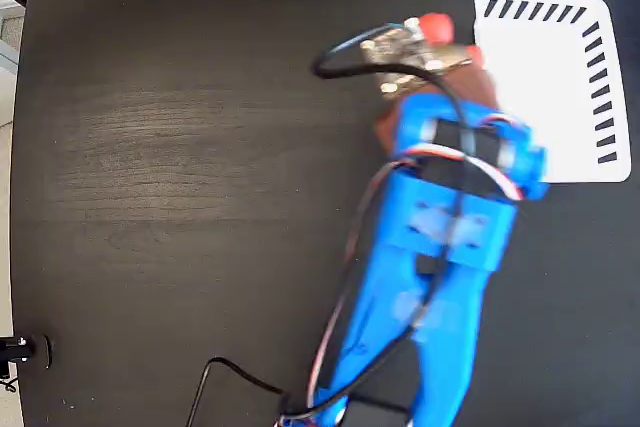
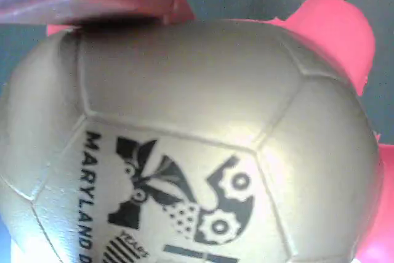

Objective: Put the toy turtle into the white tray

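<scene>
Pointing its red head up-frame in the fixed view, the turtle (image 2: 197, 146) is sitting gripped in the hand (image 1: 425, 67), just beside the tray (image 1: 550, 97).

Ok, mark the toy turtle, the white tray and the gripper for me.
toy turtle (image 2: 197, 133): wrist view, on the gold shell above the black mark.
white tray (image 1: 545, 77): fixed view, on its bare white middle.
gripper (image 1: 425, 52): fixed view, at the tip of the blue arm, over the turtle.
</scene>
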Robot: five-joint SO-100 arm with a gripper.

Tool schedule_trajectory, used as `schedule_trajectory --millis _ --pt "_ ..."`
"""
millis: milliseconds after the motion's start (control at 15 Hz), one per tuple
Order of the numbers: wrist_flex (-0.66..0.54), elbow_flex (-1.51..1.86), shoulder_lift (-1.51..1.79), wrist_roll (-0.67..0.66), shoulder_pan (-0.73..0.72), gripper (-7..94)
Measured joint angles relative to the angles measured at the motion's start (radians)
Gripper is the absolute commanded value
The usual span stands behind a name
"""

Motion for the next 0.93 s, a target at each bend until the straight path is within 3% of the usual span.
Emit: schedule_trajectory --millis 333,933 --pt "0.002 -0.272 -0.149 -0.238 0.133 0" --pt "-0.012 -0.477 -0.439 -0.425 0.264 0"
